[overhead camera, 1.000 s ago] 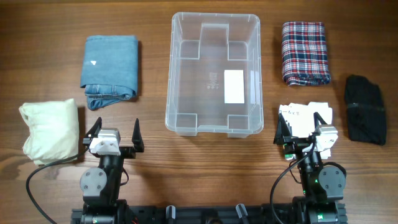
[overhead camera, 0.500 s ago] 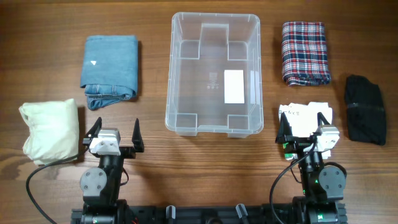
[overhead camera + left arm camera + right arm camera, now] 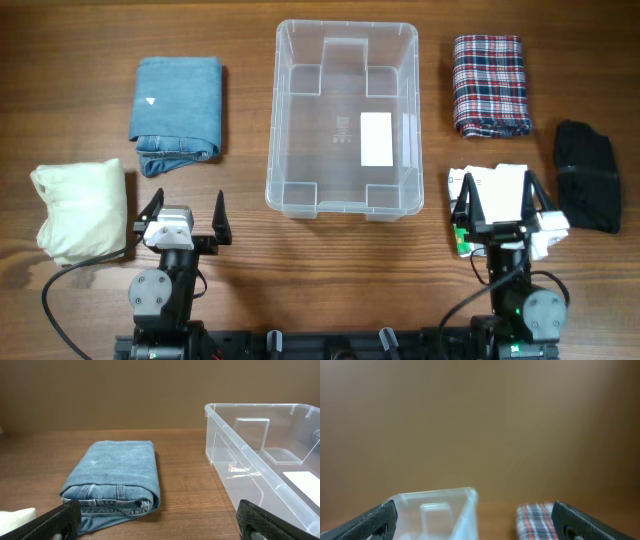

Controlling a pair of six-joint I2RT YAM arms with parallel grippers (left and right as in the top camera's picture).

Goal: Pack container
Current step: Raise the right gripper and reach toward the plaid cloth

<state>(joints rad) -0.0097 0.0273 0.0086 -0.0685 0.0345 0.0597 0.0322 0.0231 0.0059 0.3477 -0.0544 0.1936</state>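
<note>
jeans (image 3: pixel 177 112): blue | shirt (image 3: pixel 489 84): red-navy-white plaid | cloth (image 3: pixel 82 208): cream | garment (image 3: pixel 587 190): black | container (image 3: pixel 283 150): clear, white label (image 3: pixel 376 139)

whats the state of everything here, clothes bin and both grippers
container, open, empty
jeans, folded, on table
cream cloth, folded, on table
plaid cloth, folded, on table
black garment, folded, on table
white garment, folded, on table
left gripper, open, empty
right gripper, open, empty

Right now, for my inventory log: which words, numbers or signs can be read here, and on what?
No text is legible.
The white label on the clear rectangular plastic container: no print readable.
Dark print on the folded white garment: too small to read.
A small white triangle on the folded blue jeans: a mark, no words.
</note>
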